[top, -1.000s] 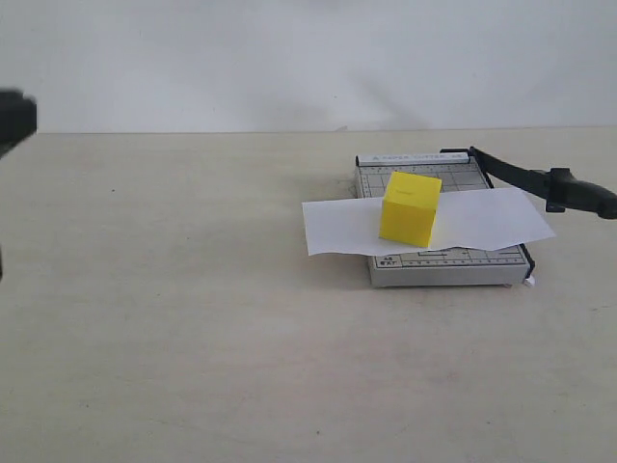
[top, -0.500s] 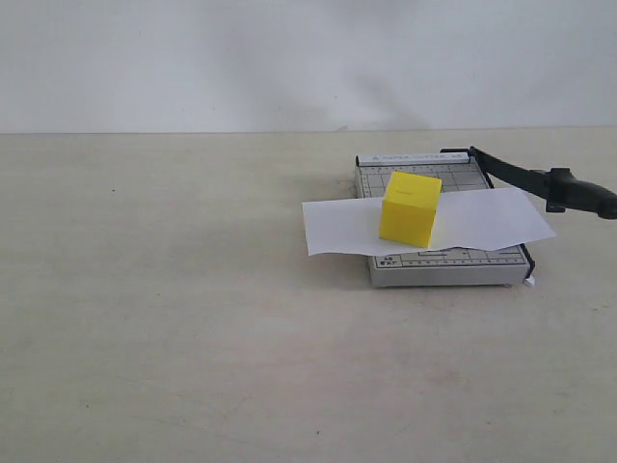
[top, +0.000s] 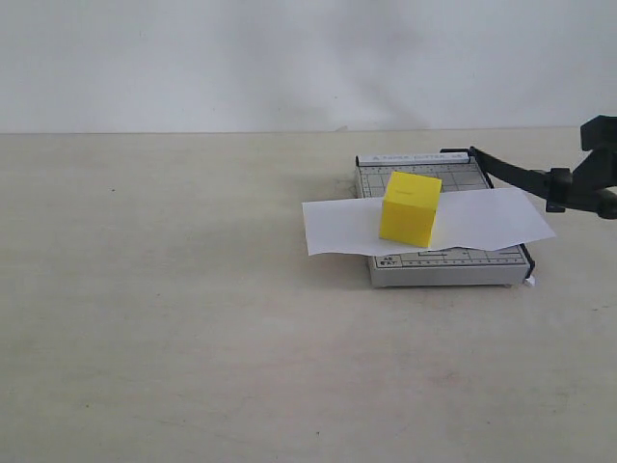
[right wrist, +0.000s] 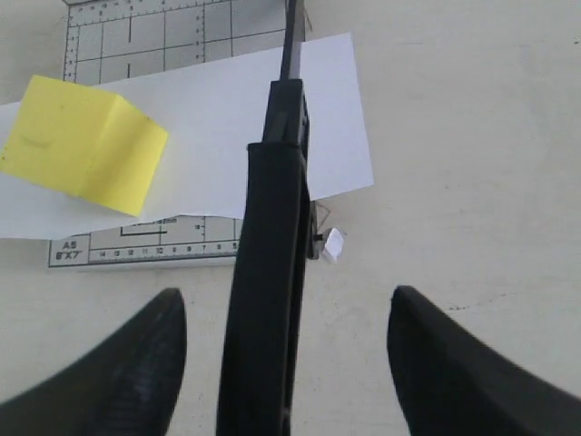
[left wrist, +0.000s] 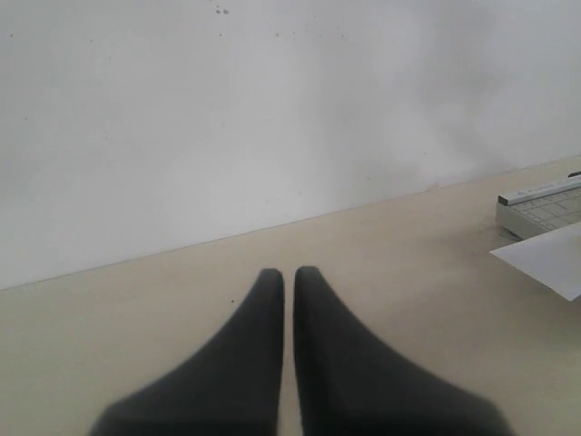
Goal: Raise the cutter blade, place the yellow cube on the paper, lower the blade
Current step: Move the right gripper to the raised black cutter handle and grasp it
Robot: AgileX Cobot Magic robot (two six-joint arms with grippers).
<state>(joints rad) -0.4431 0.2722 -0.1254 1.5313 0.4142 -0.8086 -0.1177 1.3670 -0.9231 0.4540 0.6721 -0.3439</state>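
Beige table (top: 193, 338), white wall behind. Right gripper (right wrist: 286, 300): jaws spread wide either side of the blade (top: 521, 177) handle, not gripping it. Blade stands raised off the grey board (top: 424, 169). Yellow cube (top: 411, 207) sits on the paper (top: 482, 220) lying across the board. Left gripper (left wrist: 289, 282): pinched closed, empty, well clear. Looks like raise and place are done, lowering is left.

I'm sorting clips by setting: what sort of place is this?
Probably a robot lab test bench: a bare beige table against a plain white wall, holding only a paper cutter with a white sheet and a yellow cube staged on it.
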